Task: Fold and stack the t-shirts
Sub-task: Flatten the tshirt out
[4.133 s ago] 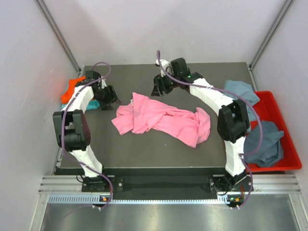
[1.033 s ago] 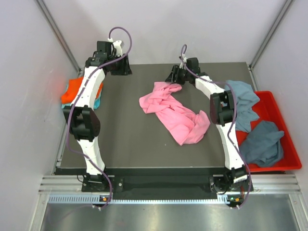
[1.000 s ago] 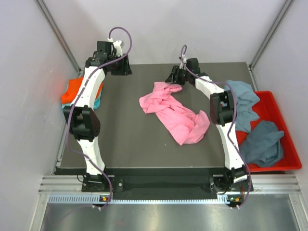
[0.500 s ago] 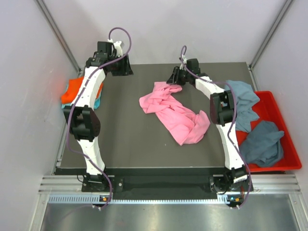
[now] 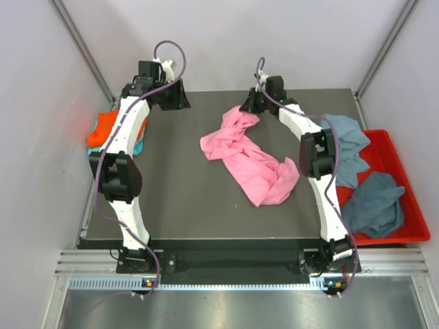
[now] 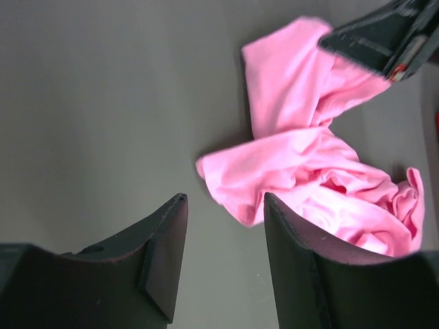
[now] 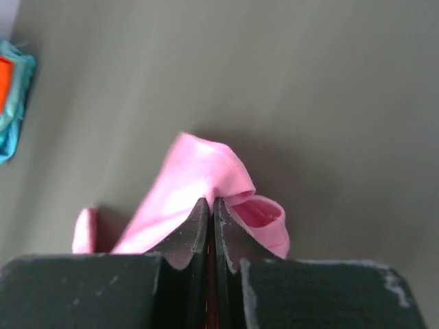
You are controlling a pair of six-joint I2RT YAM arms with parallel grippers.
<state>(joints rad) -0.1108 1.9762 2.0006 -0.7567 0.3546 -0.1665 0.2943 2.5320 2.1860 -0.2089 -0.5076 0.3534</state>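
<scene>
Dark table (image 5: 171, 199): a crumpled pink t-shirt (image 5: 255, 166) lies near its middle, far corner pinched in the clenched right claw (image 7: 211, 204), while the left claw (image 6: 225, 205) hangs released over the far-left side.

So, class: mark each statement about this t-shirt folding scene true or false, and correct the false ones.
1. The right claw is shut on the pink t-shirt. True.
2. The left claw grips the pink t-shirt. False: it is open, holding nothing.
3. The red bin holds a grey-blue t-shirt. True.
4. The orange t-shirt lies mid-table. False: it lies at the far left, on a teal t-shirt.
</scene>
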